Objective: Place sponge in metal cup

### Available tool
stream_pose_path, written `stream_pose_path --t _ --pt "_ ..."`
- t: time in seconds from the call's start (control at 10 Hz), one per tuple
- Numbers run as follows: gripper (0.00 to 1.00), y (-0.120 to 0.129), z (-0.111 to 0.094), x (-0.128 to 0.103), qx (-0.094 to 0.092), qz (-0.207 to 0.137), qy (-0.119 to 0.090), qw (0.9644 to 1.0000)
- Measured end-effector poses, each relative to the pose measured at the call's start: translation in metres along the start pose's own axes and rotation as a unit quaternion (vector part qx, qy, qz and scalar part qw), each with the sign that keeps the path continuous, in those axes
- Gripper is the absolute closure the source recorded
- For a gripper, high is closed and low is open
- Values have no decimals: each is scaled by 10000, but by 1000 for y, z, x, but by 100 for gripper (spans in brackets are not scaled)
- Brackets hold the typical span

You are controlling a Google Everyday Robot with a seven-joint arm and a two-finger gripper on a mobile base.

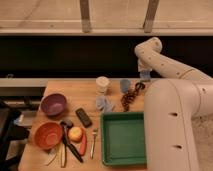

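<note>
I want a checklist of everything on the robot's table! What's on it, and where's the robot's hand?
Surface: wooden table, crowded.
Job's things: sponge held up in the gripper, above the table's far edge; metal cup upright beside the cream container.
Clutter: green tray, purple bowl, orange bowl, pale cloth, dark bar, brown chain-like thing, apple, fork, other utensils.
Grippers: gripper raised right of the cup, shut on the sponge.
Cables: nothing seen.
Surroundings: dark wall and a pale ledge behind.
</note>
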Motion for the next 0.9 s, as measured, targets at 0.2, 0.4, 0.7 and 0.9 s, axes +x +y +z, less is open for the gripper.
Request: stream_pose_path --t 0.2,0.4,0.7,0.9 --pt "87 -1 -3 10 -70 37 154 9999" --pt "87 -2 -9 23 -203 62 264 9994" --pt "87 -3 -16 29 -380 90 310 9988" --pt "87 2 -22 31 -494 51 294 9983"
